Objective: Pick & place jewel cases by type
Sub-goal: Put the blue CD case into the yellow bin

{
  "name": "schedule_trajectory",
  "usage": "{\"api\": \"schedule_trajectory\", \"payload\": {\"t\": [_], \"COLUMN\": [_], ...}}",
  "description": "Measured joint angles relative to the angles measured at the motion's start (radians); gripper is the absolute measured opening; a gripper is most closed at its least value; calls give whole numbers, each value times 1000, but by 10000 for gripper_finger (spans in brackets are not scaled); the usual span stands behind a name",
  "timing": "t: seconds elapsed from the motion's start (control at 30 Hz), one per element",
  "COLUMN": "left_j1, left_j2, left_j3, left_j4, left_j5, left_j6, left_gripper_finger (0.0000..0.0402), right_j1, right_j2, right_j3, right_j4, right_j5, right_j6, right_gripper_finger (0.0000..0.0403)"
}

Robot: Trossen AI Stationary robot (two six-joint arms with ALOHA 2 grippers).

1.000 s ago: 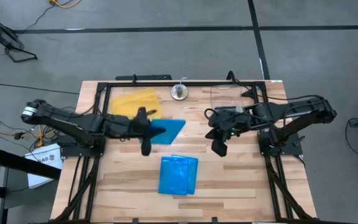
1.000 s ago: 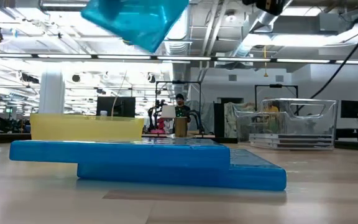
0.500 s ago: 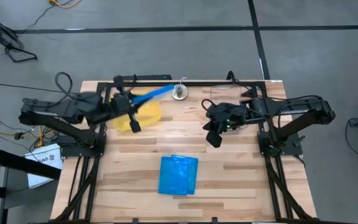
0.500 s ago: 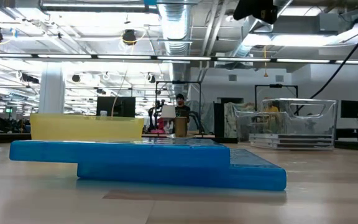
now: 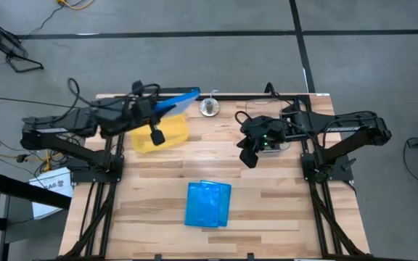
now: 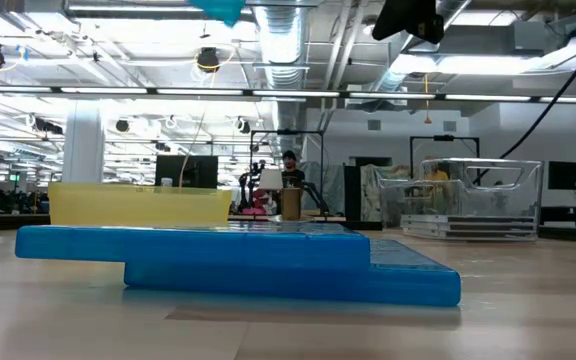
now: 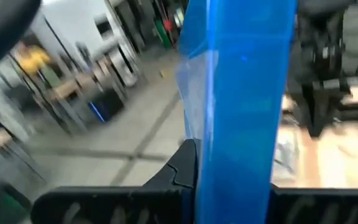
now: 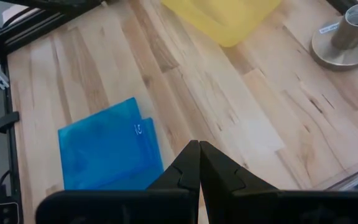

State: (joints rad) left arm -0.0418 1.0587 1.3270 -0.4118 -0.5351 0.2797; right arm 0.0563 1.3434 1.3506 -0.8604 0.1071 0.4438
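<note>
My left gripper (image 5: 160,112) is shut on a translucent blue jewel case (image 5: 178,104), held in the air over the far part of the yellow tray (image 5: 167,134). In the left wrist view this case (image 7: 241,93) shows edge-on between my fingers. Its lowest corner (image 6: 218,8) shows at the top of the low view. Two more blue jewel cases (image 5: 209,204) lie flat and overlapping on the table's near middle, also seen in the low view (image 6: 238,262). My right gripper (image 5: 249,156) is shut and holds nothing, in the air right of centre, near the clear tub (image 5: 267,116). My left gripper pinches the blue jewel case between its two fingers (image 7: 182,171), near one edge (image 7: 232,162) of the case. The case is lifted clear of the table and the tray, and stands on edge, sticking out beyond the fingers toward the table's far edge.
A small metal stand (image 5: 209,107) sits at the far edge between the tray and the clear tub (image 6: 468,200). A black frame runs along the far edge and sides. Bare wood lies between the stacked cases (image 8: 107,152) and the tray (image 8: 229,15).
My left gripper has carried the blue case from the table's middle up and toward the far left, over the yellow tray, turning it from flat to standing on edge. My right gripper has drawn back a little toward the far edge, still shut.
</note>
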Motion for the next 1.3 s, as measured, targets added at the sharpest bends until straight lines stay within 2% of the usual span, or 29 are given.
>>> {"api": "schedule_trajectory", "payload": {"t": [0.17,0.4,0.57,0.73,0.87,1.0,1.3], "left_j1": [48,72,73,73,73,78,107], "left_j2": [-17,-67,-93,-102,-102,-102,-102], "left_j3": [-132,-413,-596,-726,-784,-813,-815], "left_j4": [62,505,804,1070,1240,1373,1504], "left_j5": [64,182,214,247,295,355,533], "left_j6": [-145,-373,-607,-801,-892,-913,-853], "left_gripper_finger": [0,0,0,0,0,0,0], "right_j1": [9,8,6,6,6,6,6], "right_j2": [0,0,0,0,0,0,0], "right_j3": [0,0,0,0,0,0,0], "right_j4": [-2,-10,-16,-16,-16,-16,-15], "right_j5": [-4,-59,-105,-146,-186,-229,-273], "right_j6": [52,209,365,523,631,715,850], "right_gripper_finger": [0,0,0,0,0,0,0]}}
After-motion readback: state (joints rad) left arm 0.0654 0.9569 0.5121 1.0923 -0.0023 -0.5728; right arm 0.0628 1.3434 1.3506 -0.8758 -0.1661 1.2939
